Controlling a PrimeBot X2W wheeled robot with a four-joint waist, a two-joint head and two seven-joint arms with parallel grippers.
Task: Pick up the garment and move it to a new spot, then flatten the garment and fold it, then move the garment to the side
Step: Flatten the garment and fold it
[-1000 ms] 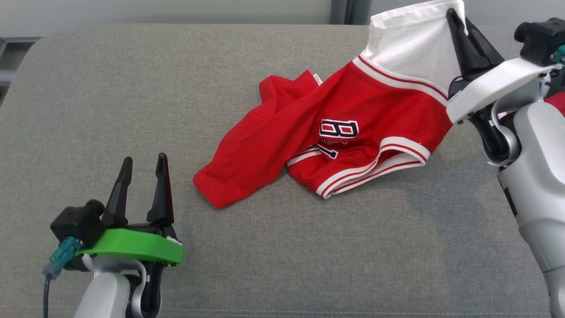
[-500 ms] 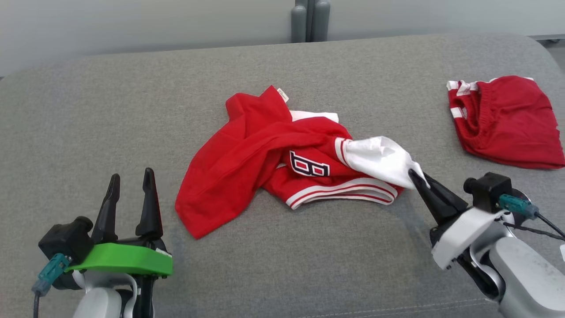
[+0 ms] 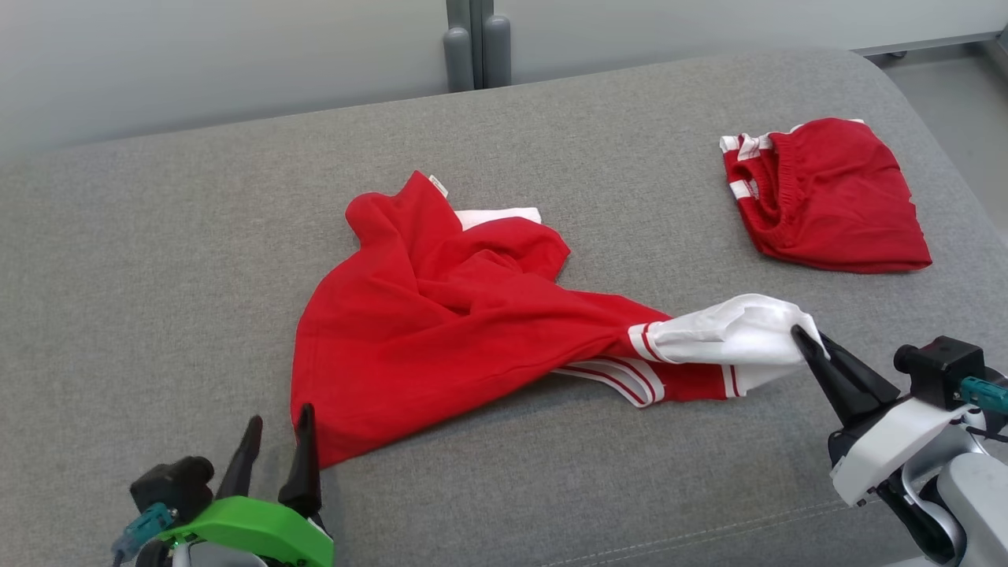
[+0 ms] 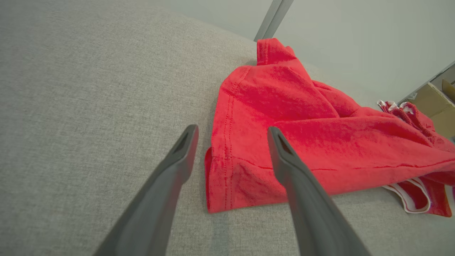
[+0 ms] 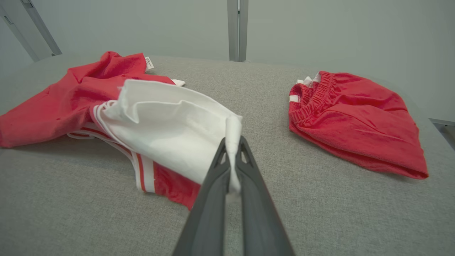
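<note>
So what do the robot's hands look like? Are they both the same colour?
The left gripper and the right gripper each have two long, dark, pointed fingers. The left one sits on a green bracket, the right one on a white bracket. Beside each is a black box with a teal plug. The arm behind is pale grey.

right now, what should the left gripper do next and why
Probably ease the open left gripper onto the near hem corner of the shirt and close: the right gripper holds the white sleeve, the shirt lies bunched, so a second grip could stretch it flat.
</note>
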